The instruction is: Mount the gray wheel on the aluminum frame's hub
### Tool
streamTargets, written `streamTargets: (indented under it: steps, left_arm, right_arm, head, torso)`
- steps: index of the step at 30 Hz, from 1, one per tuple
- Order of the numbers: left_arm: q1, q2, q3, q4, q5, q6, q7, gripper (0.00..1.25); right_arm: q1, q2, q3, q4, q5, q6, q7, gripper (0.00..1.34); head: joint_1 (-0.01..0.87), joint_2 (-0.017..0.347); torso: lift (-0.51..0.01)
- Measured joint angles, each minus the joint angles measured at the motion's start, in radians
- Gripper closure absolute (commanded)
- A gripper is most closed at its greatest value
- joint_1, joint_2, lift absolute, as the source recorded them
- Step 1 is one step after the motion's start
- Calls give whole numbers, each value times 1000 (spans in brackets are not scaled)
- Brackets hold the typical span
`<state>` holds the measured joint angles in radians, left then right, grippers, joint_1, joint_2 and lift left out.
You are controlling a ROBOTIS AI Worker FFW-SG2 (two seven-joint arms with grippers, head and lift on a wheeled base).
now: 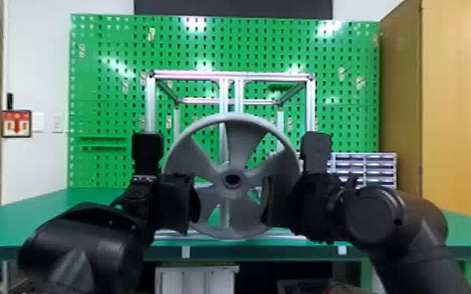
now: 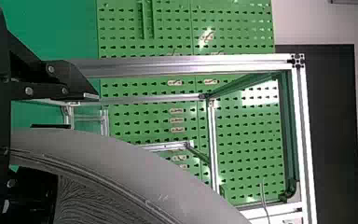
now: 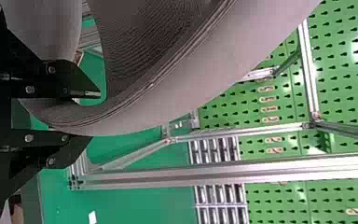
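Upright before the aluminum frame [image 1: 231,75] is the gray wheel [image 1: 236,117], its dark centre hole facing me and its blades hiding part of the frame. At its lower left side, my left gripper [image 1: 180,203] is shut on the wheel; my right gripper [image 1: 281,203] is shut on the opposite side. In the left wrist view, the wheel's rim [image 2: 121,158] partly covers the fingers of the left gripper [image 2: 81,112]. The right wrist view has the rim [image 3: 168,102] passing between the fingers of the right gripper [image 3: 88,114].
The frame stands on the green table [image 1: 31,211], with a perforated green board [image 1: 105,94] behind it. A small drawer unit [image 1: 364,168] is at the back right, near a wooden cabinet [image 1: 450,97]. Frame posts rise close to both grippers.
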<state>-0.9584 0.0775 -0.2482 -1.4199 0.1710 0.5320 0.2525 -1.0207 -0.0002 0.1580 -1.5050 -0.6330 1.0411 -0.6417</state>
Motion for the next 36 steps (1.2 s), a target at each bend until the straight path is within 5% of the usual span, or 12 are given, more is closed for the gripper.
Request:
streamTargets:
  steps: [20,36]
  left_arm:
    - [-75,-7,13,39,-17,118,1,937]
    - [-132,-8,14,149,-36,113,-13,934]
  right_arm:
    - [-98,0,12,96,-22,75,-1,1230]
    - [-161,1,-3,208,38,88,18,1230]
  head:
    - [-5,6]
    - [-5,6]
  torso:
    - [-499]
    - [-499]
